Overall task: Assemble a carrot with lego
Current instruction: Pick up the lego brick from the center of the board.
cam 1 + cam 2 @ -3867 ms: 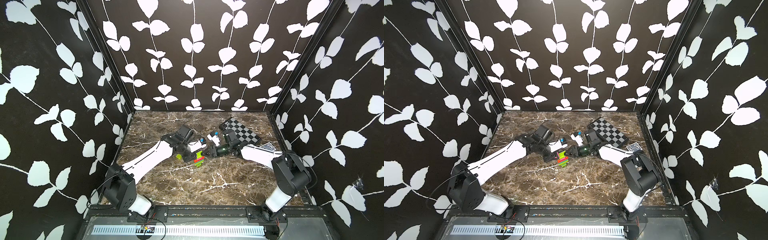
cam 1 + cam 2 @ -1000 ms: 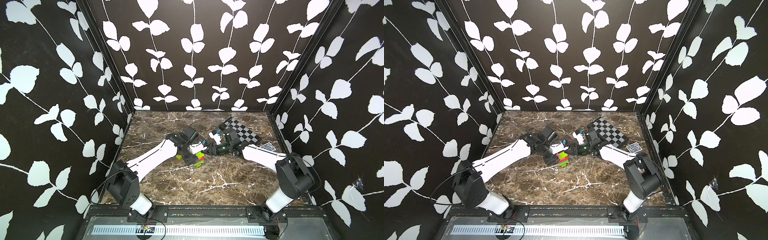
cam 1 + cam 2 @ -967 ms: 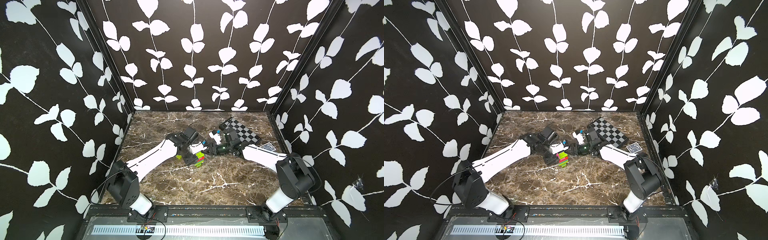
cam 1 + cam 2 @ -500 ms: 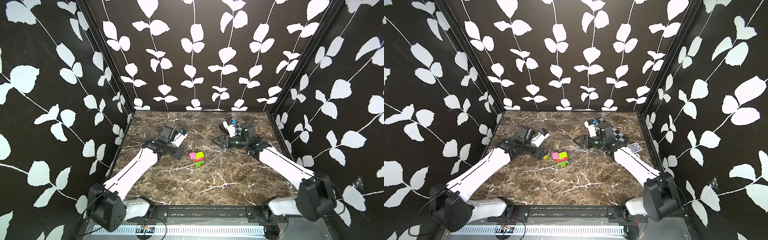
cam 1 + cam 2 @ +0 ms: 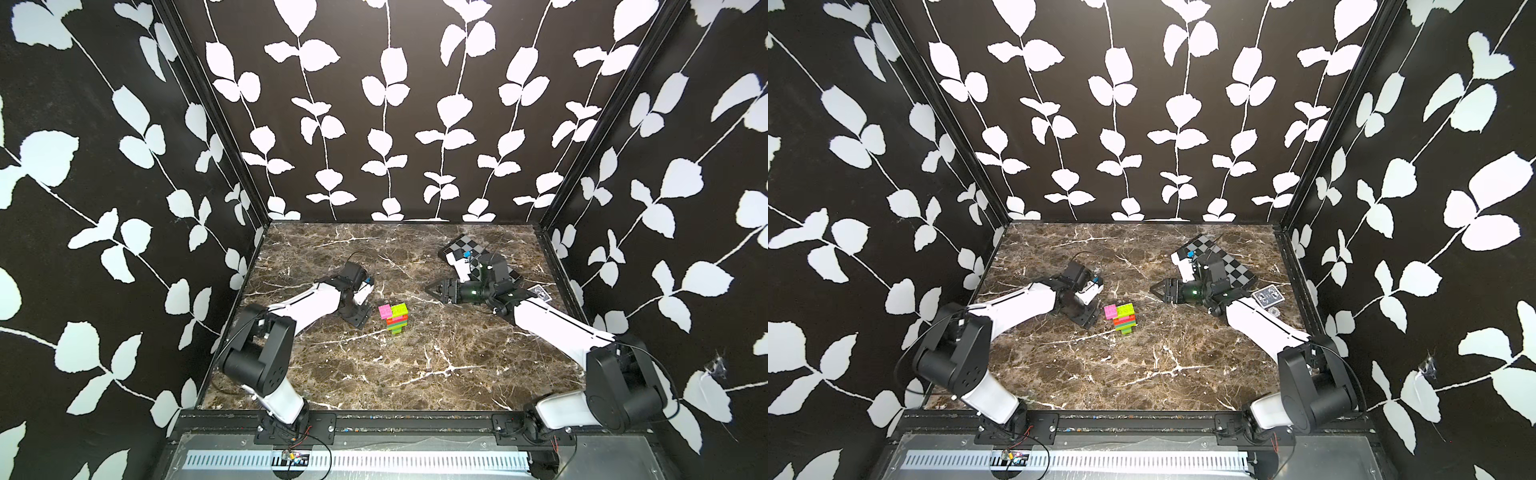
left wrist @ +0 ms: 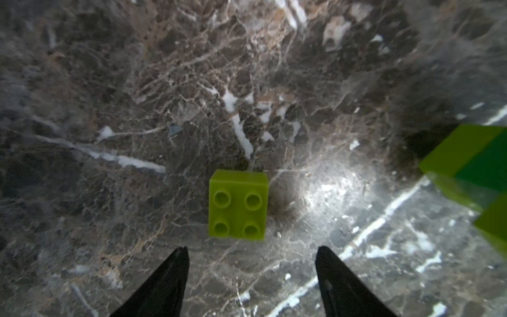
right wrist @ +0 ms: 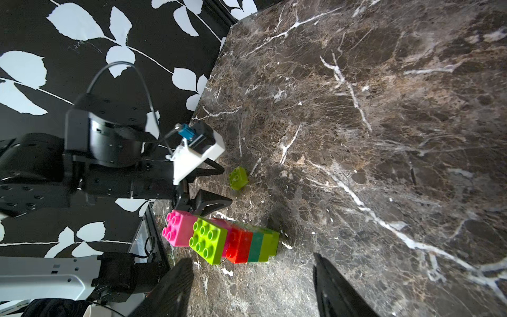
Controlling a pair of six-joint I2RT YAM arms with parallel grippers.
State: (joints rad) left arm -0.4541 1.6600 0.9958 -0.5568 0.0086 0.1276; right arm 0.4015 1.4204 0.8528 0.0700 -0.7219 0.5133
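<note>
Both claws gape wide and hold nothing. The left gripper (image 6: 252, 247) hangs just short of a loose lime brick (image 6: 238, 204), not touching it. The right gripper (image 5: 434, 288) points at the carrot (image 5: 395, 318), which lies on the table (image 5: 415, 374) between the arms.

Both top views are looking down from the front onto the whole marble table (image 5: 415, 374). The left wrist camera is hanging close over a lime brick (image 6: 237, 204); the right wrist one is looking low across, sharing that brick (and the carrot (image 7: 225, 240)).
</note>
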